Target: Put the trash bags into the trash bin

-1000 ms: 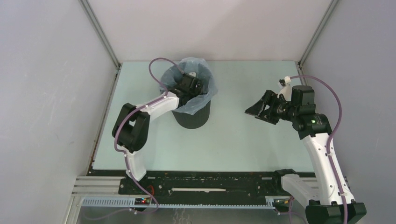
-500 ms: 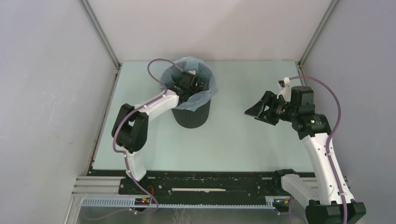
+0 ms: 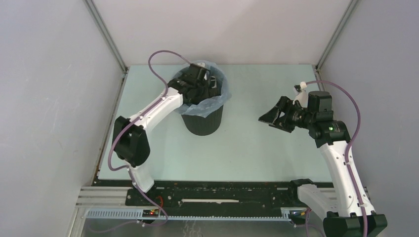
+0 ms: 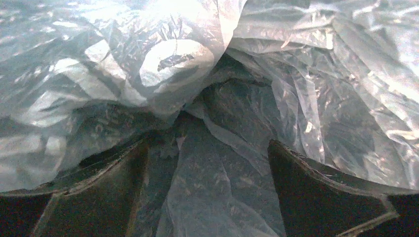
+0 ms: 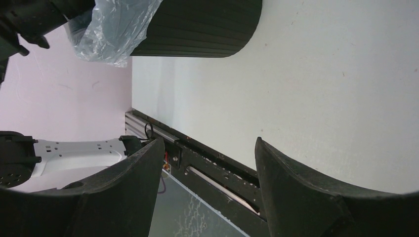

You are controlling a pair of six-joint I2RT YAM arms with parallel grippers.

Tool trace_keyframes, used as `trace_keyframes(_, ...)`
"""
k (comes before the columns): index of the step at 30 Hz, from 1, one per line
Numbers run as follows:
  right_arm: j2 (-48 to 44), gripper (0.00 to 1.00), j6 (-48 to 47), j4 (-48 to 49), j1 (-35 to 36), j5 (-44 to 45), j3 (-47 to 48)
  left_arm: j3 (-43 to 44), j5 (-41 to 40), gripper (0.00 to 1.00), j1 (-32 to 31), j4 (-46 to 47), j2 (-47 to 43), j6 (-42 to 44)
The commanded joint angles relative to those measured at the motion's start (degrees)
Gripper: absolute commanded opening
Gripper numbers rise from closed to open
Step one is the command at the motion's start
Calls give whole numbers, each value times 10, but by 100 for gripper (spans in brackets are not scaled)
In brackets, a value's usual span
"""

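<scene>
The black trash bin (image 3: 202,122) stands on the table left of centre. The pale grey-blue trash bag (image 3: 221,98) lines its mouth and hangs over the rim. My left gripper (image 3: 203,85) is down inside the bin's mouth, open. In the left wrist view its fingers (image 4: 321,192) stand apart with wrinkled bag film (image 4: 207,74) ahead of and between them; the gripper (image 4: 207,144) holds nothing. My right gripper (image 3: 270,117) is open and empty, held above the table right of the bin. The right wrist view shows the bin (image 5: 197,24) and the draped bag (image 5: 113,29) beyond that gripper (image 5: 208,141).
The pale green table (image 3: 257,153) is walled on the left, back and right. A black rail (image 3: 222,192) runs along its near edge. A purple cable (image 3: 163,57) loops above the left arm beside the bin.
My left arm has stretched farther back, and its gripper has shifted toward the bin's far left rim. The bag's edge sits about the same round the rim. The right arm has not moved.
</scene>
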Motion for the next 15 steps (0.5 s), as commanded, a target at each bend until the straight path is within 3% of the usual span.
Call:
trace_keyframes(1,-13,76,-4,13,-4,-11,-1,61,17,95,1,-43,-54,22)
trace_keyframes(9,-8,77,4,38,-4,-20,-5,121,126,99,38,-41,-120,28)
trace_keyframes(15,34,77,54,116,-4,-61,-11,164,200,100,84,-49,-165,22)
